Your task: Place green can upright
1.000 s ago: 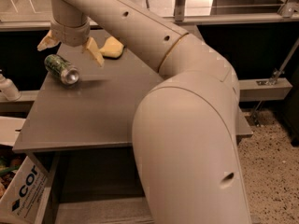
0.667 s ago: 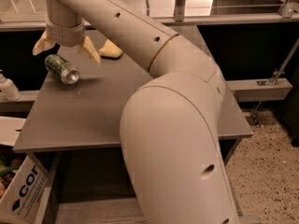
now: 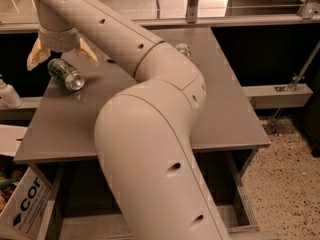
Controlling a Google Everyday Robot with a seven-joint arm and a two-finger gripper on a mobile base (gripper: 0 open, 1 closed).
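The green can [image 3: 65,74] lies on its side on the grey table [image 3: 220,114] near the far left corner, its silver end facing front right. My gripper [image 3: 61,55] hangs just above and behind it, its two yellowish fingers [image 3: 38,54] spread wide to either side of the can's rear end, open and holding nothing. A second can [image 3: 183,50] stands at the back of the table, mostly hidden by my arm.
My large white arm [image 3: 150,134] covers the table's middle and front. A white bottle [image 3: 9,95] stands on a ledge left of the table. A cardboard box [image 3: 22,204] sits on the floor at the lower left. A rail runs behind the table.
The gripper has shifted left and a little lower, so its open fingers now straddle the can's rear end. The arm has swung leftward. The can has not moved.
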